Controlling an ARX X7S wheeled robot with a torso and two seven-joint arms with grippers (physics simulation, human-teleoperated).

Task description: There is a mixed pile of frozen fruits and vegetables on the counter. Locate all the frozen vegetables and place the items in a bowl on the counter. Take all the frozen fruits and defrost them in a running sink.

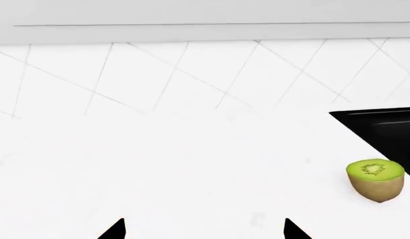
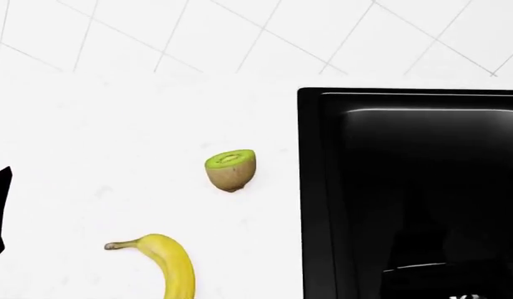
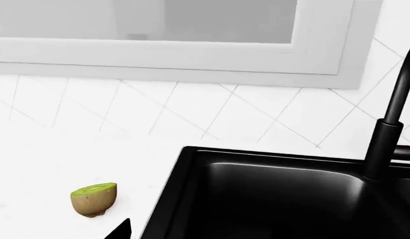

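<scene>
**Kiwi and banana on the counter beside the sink**

Left gripper [image 1: 205, 230]: jaws spread wide, empty. Right jaws: empty. In the head view, the kiwi [image 2: 231, 169] sits near centre on the counter [image 2: 115, 137], banana [image 2: 169, 265] at 7 o'clock from it, sink [image 2: 406, 187] at 3 o'clock.

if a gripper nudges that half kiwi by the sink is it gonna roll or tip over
Probably it tips or rocks: the half kiwi rests on its rounded brown skin with the green cut face tilted up, so little flat contact shows. It looks small, so likely light and easily shoved across the smooth white counter. A push toward the sink might drop it in.
</scene>
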